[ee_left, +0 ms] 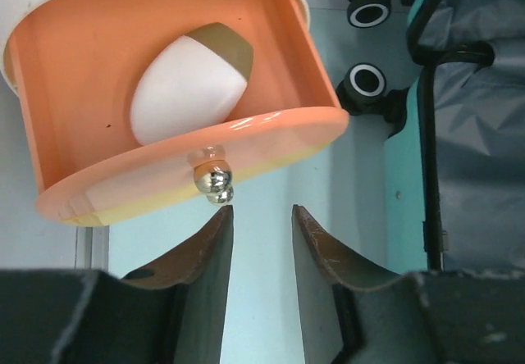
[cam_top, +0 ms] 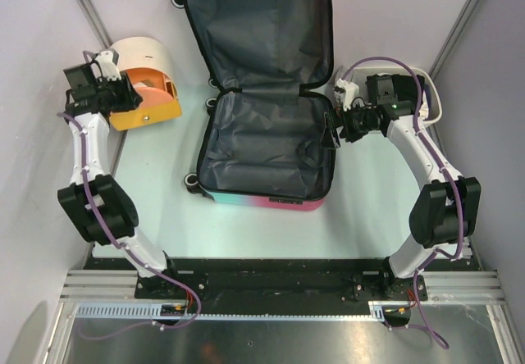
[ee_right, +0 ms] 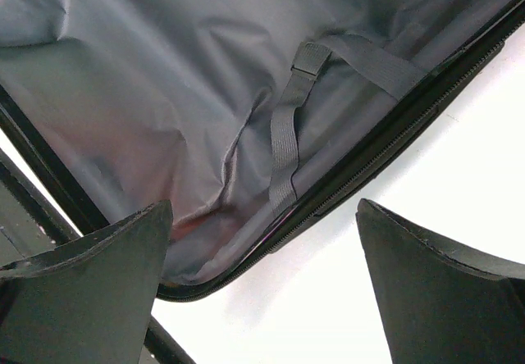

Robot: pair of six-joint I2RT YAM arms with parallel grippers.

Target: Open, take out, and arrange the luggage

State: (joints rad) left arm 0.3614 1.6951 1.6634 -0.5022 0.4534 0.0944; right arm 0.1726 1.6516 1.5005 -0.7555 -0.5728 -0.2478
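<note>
The suitcase (cam_top: 262,147) lies wide open in the middle of the table (cam_top: 369,208), with its grey inside showing. The left claw (ee_left: 262,212) is a little open and holds nothing, right next to the shiny knob (ee_left: 213,182) of the orange drawer (ee_left: 271,126). The right claw (ee_right: 264,208) is open wide over the suitcase's right edge and holds nothing.
</note>
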